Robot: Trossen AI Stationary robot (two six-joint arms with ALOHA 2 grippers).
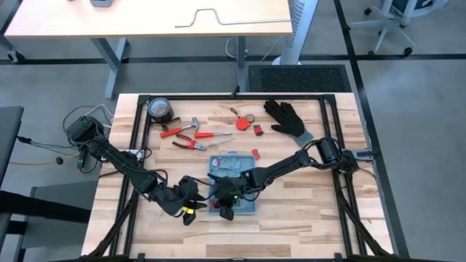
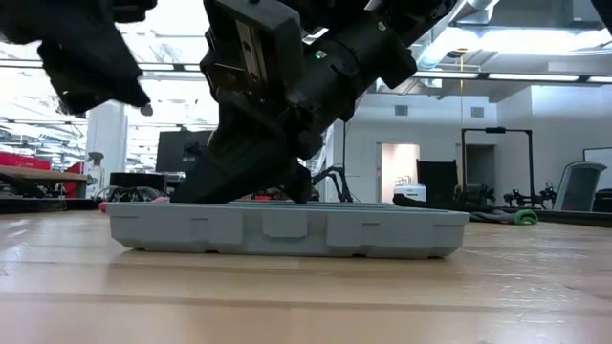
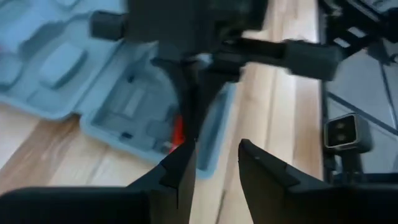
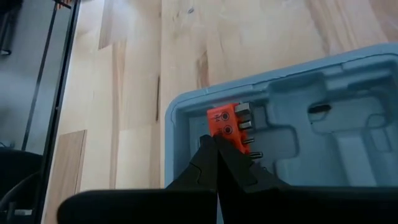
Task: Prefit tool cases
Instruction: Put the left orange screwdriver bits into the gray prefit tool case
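The blue-grey tool case (image 1: 244, 171) lies open and flat on the wooden table, its moulded recesses up (image 4: 323, 124). An orange bit holder (image 4: 227, 121) sits in a recess at one near corner of the case. My right gripper (image 4: 216, 144) is shut, its tips on that holder; in the low view it comes down onto the case (image 2: 287, 229) from above. My left gripper (image 3: 214, 165) stands open just left of the case's near corner (image 1: 196, 206), with nothing between its fingers, facing my right gripper. My right gripper touches the orange bit holder at its edge (image 4: 217, 134) with its shut fingertips. The fingers slant down from above onto it. The holder lies in its recess at the case's corner; the tips hide whether any part of it is pinched.
On the table's far half lie a dark tape roll (image 1: 159, 109), red-handled pliers (image 1: 191, 144), another red-handled tool (image 1: 182, 131), small red parts (image 1: 244, 120) and a black glove (image 1: 287, 118). Bare wood lies near the front edge.
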